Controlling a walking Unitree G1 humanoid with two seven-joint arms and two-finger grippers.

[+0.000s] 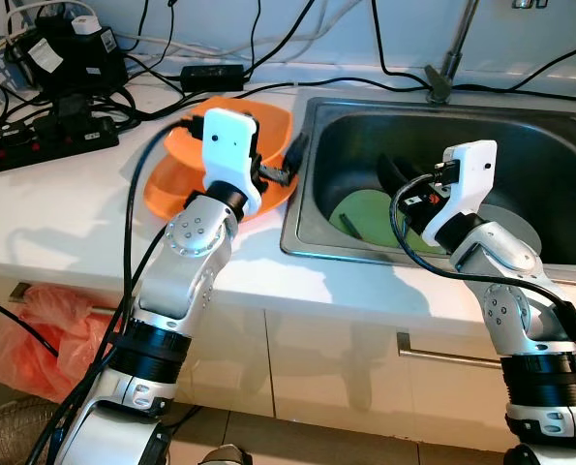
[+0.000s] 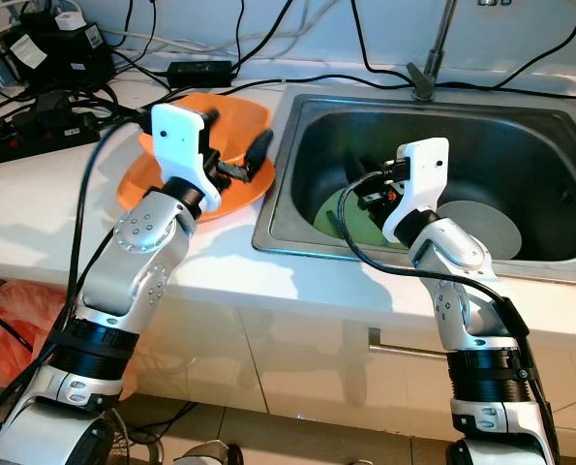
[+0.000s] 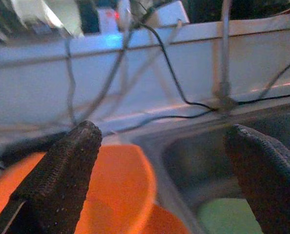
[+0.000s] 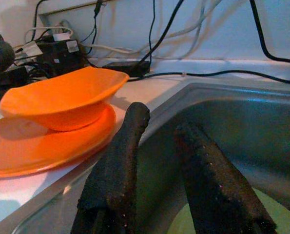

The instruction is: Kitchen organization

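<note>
At upper centre, the left gripper (image 3: 164, 170) hovers with fingers spread wide over the orange bowl (image 4: 62, 102) stacked on the orange plate (image 4: 32, 151) on the counter (image 1: 65, 223). Right of it, the right gripper (image 4: 159, 165), fingers narrowly parted and empty, reaches into the sink (image 1: 559, 145) toward the green plate (image 1: 360, 215), probably to collect it.

We see even, bright light on the white tabletop (image 1: 65, 213), with soft arm shadows falling toward us. The sink (image 2: 520, 145) steel shows mild sheen and a darker basin. Both head views are sharp. The left wrist view is blurred and hazy; the right wrist view is clearer, its near fingers (image 4: 120, 161) soft.
</note>
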